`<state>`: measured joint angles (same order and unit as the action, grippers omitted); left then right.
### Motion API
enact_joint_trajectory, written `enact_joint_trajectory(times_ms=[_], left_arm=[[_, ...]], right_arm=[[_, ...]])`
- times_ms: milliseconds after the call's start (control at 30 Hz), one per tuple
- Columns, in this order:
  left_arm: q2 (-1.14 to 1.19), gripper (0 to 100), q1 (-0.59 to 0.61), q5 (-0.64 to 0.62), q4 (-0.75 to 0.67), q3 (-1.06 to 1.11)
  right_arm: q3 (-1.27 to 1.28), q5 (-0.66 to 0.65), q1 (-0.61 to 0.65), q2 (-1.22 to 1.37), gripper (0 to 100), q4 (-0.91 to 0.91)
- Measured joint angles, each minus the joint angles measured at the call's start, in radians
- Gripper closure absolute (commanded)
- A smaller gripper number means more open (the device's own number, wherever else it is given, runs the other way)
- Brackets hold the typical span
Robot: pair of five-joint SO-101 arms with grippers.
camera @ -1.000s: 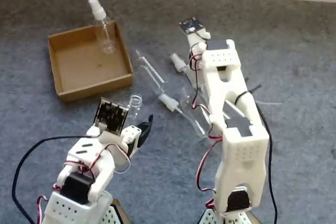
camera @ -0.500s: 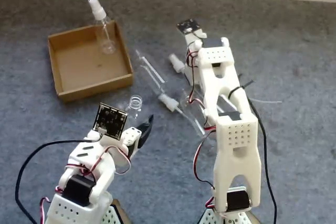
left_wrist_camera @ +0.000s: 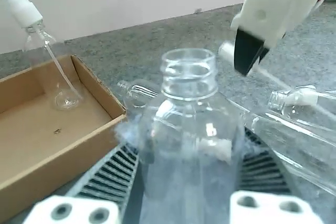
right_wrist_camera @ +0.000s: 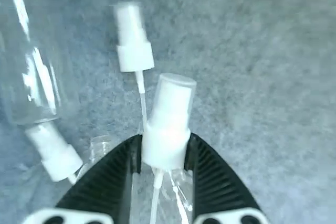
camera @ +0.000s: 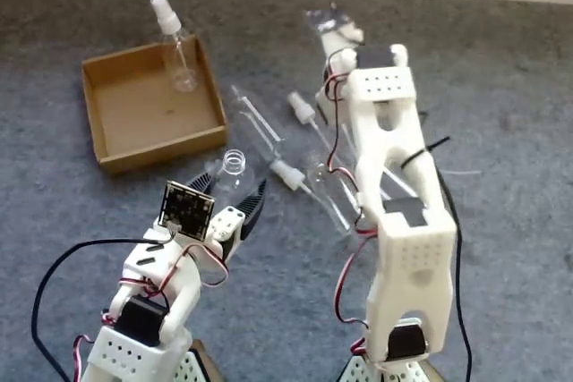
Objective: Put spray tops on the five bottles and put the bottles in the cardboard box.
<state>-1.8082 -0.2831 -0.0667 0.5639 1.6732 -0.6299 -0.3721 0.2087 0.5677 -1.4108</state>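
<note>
Bottle (left_wrist_camera: 186,145) shifted slightly forward, left jaws clamped on it, right jaws clamped on spray top (right_wrist_camera: 167,124).

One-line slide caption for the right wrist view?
Right gripper shut on a white spray top, another loose top and a clear bottle on the carpet beyond.

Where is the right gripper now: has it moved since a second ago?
Yes. The right gripper, shut on a spray top, has moved: in the high view its wrist shifted toward the far edge, away from the loose top on the carpet.
</note>
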Motion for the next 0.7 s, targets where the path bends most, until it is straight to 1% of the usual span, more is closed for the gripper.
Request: enact_joint_trajectory(times_ms=[100, 367, 533, 700], left_arm=[[0.000, 91, -0.029, 0.000, -0.005, 0.000], [0.000, 91, -0.239, 0.000, -0.005, 0.000], [0.000, 91, -0.341, 0.000, -0.005, 0.000], [0.000, 91, -0.391, 0.000, -0.005, 0.000]], right_arm=[[0.000, 0.048, -0.008, -0.112, 99.1, -0.034], [0.000, 0.118, -0.006, -0.400, 99.1, -0.127], [0.000, 0.242, -0.006, -0.606, 99.1, -0.167], [0.000, 0.384, -0.006, -0.816, 99.3, -0.167]])
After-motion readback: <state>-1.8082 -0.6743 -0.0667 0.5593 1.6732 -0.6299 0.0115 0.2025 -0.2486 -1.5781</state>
